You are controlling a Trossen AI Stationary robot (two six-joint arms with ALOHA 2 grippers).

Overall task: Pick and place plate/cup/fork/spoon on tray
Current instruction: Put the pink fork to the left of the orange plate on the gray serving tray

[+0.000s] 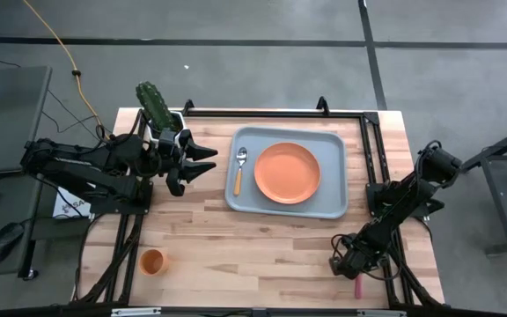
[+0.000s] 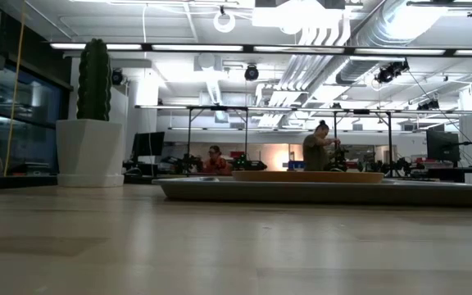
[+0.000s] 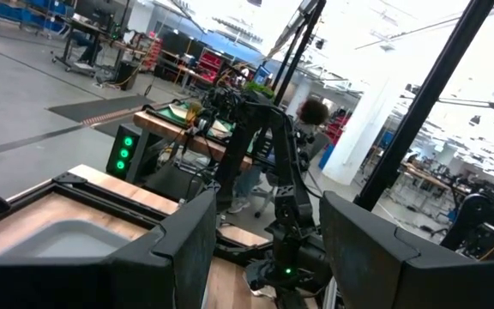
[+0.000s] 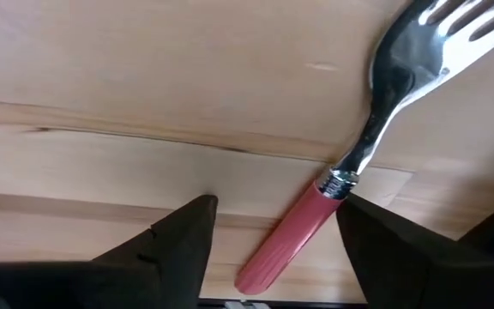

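Right tool (image 4: 273,236) spread – fingers astride fork (image 4: 358,154) handle, not pinching | left tool (image 3: 264,249) spread, empty

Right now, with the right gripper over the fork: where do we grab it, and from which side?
Take the fork by its pink handle, coming straight down: it lies flat on the table near the front right edge. The right gripper already has the handle between its open fingers, one each side.
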